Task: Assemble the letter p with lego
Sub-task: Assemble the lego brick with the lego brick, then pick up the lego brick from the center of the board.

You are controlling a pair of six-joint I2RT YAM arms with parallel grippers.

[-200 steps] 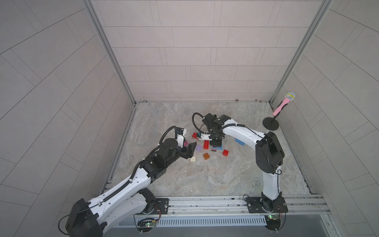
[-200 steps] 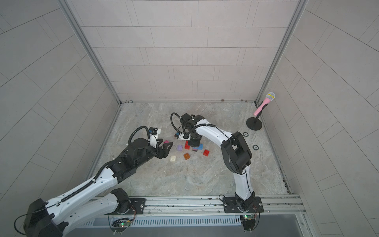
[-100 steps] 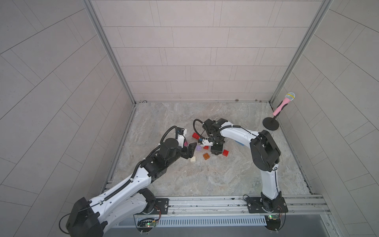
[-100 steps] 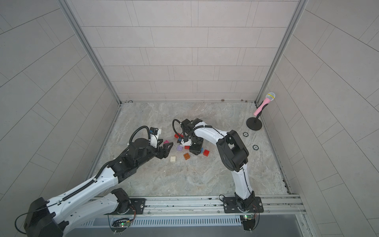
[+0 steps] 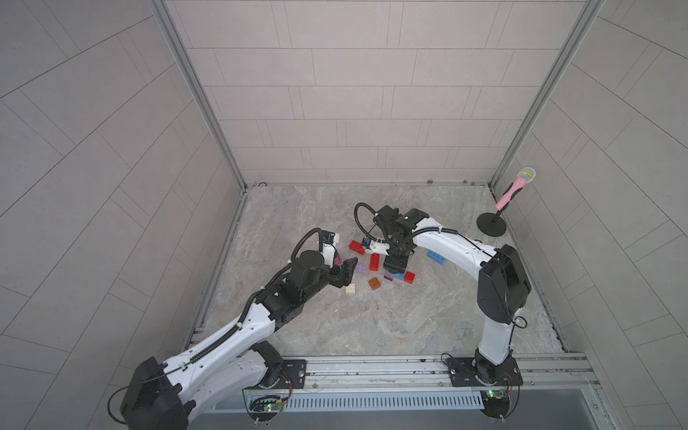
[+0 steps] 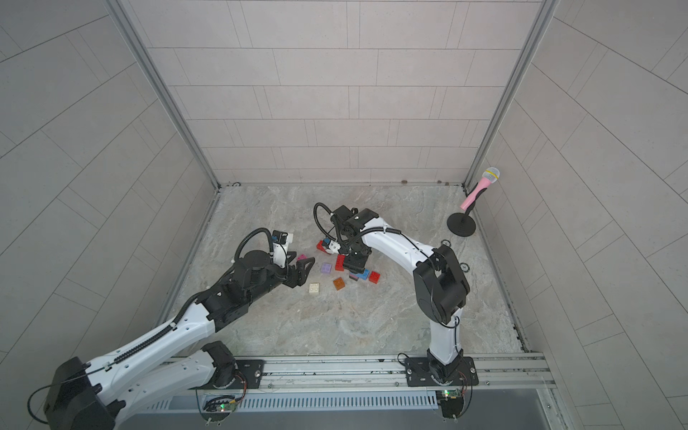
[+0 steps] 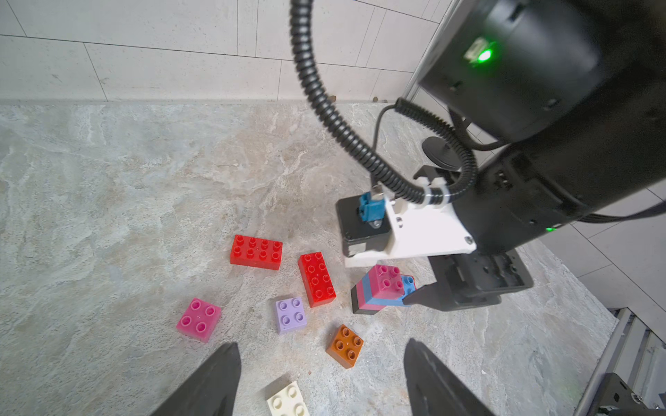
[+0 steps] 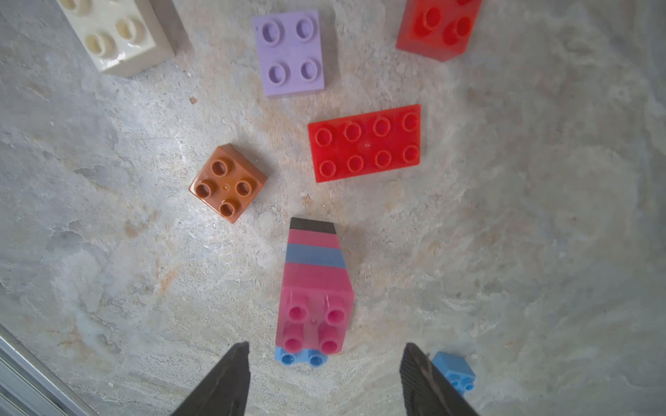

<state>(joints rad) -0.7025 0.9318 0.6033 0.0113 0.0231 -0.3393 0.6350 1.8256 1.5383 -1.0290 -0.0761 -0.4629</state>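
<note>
A small lego stack (image 8: 313,273) stands on the floor: black at the bottom, then pink, a blue layer that juts out on one side, and a pink square on top. My right gripper (image 8: 326,345) hangs open just above it, with a finger on each side and neither touching. The stack (image 5: 394,276) is partly hidden under that gripper (image 5: 395,263) in both top views. My left gripper (image 7: 320,344) is open and empty, low over a cream square (image 7: 288,399) and an orange-brown square (image 7: 345,345). Two red oblongs (image 7: 256,252) (image 7: 317,279), a pink square (image 7: 199,318) and a lilac square (image 7: 290,314) lie loose.
A blue brick (image 5: 435,257) and a red square (image 5: 408,277) lie to the right of the stack. A pink microphone on a black stand (image 5: 491,223) is at the back right corner. Tiled walls enclose the floor and a metal rail (image 5: 372,368) runs along the front.
My right gripper has moved forward over the stack and its jaws have gone from shut to open. The left arm has stayed where it was.
</note>
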